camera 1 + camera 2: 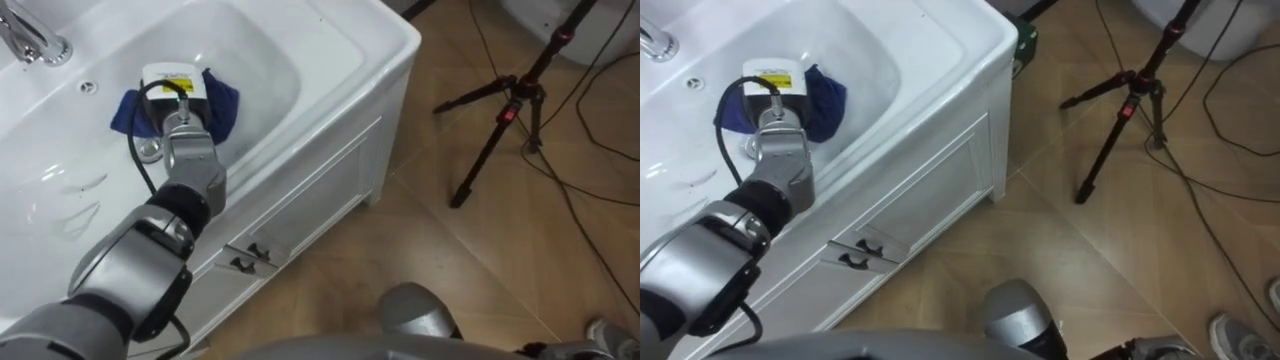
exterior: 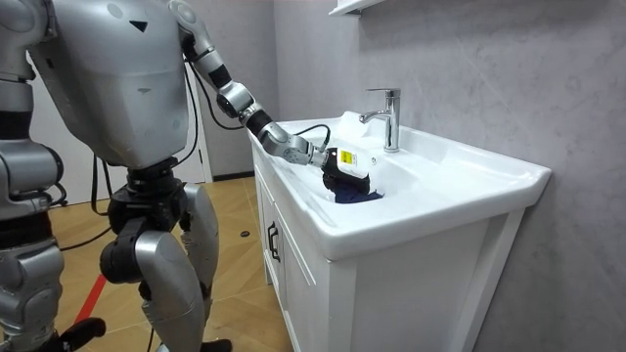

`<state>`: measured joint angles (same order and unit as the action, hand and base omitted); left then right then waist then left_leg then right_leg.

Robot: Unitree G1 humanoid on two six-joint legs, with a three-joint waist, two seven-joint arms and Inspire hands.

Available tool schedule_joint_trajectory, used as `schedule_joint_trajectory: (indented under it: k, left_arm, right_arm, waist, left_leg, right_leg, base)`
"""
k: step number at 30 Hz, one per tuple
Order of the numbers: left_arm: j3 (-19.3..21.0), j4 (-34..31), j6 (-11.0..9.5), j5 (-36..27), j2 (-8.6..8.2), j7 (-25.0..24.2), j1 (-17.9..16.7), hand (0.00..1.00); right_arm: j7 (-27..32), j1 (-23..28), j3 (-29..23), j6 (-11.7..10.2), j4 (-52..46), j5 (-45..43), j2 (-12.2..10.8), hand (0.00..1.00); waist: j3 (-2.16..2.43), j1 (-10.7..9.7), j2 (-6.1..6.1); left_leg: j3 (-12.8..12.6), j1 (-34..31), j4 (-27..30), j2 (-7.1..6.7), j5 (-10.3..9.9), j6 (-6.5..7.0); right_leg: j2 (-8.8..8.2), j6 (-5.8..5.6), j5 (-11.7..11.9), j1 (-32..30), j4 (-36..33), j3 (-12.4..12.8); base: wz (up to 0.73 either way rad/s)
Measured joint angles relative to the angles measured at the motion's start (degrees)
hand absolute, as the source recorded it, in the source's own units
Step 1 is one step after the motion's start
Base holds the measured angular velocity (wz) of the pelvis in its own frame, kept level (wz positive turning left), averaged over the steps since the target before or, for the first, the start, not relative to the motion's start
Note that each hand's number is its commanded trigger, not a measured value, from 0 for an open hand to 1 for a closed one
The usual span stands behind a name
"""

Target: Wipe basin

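The left hand lay on a blue cloth inside the white basin, apparently pressing it down; a black tripod stood on the floor.

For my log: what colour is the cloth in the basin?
The cloth is dark blue; the left eye view shows it best.

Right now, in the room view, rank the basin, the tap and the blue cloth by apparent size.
Largest: basin
Next: tap
Smallest: blue cloth, though the left hand covers much of it, so its rank against the tap is unsure.
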<state>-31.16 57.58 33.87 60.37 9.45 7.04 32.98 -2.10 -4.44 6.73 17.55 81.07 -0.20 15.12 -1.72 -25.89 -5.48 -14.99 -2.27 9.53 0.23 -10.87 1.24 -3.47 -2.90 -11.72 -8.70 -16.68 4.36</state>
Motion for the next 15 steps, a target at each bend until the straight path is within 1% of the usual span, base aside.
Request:
schedule_joint_trajectory:
  k: [5,9,15]
  left_arm:
    - [-0.21,-0.64,0.18,-0.01,0.0,0.04,0.0,1.0]
    - [-0.22,-0.73,0.18,-0.2,-0.04,0.42,0.14,1.0]
    - [-0.21,-0.73,0.17,-0.41,-0.8,1.12,0.21,1.0]
  right_arm:
    - [0.09,-0.02,0.09,0.06,0.0,0.05,0.01,0.0]
    - [0.83,0.03,2.14,0.03,-0.19,0.39,0.08,0.0]
    - [1.92,0.2,2.39,-0.02,-0.23,0.48,0.67,0.0]
  waist:
    - [0.03,-0.3,-0.06]
    - [0.04,-0.3,-0.06]
    - [0.06,-0.3,-0.14]
  left_leg:
    - [0.1,0.05,-0.14,0.0,0.0,-0.01]
    - [0.11,0.13,-0.2,0.01,0.0,-0.01]
    - [0.1,1.0,-0.85,-0.07,0.0,-0.01]
  right_leg:
    - [0.03,0.0,0.0,0.2,0.1,-0.12]
    - [0.04,0.0,0.0,0.23,0.19,-0.11]
    - [0.04,-0.09,0.17,1.39,1.37,-0.02]
  base:
    - [0.01]
    - [0.0]
    - [0.0]
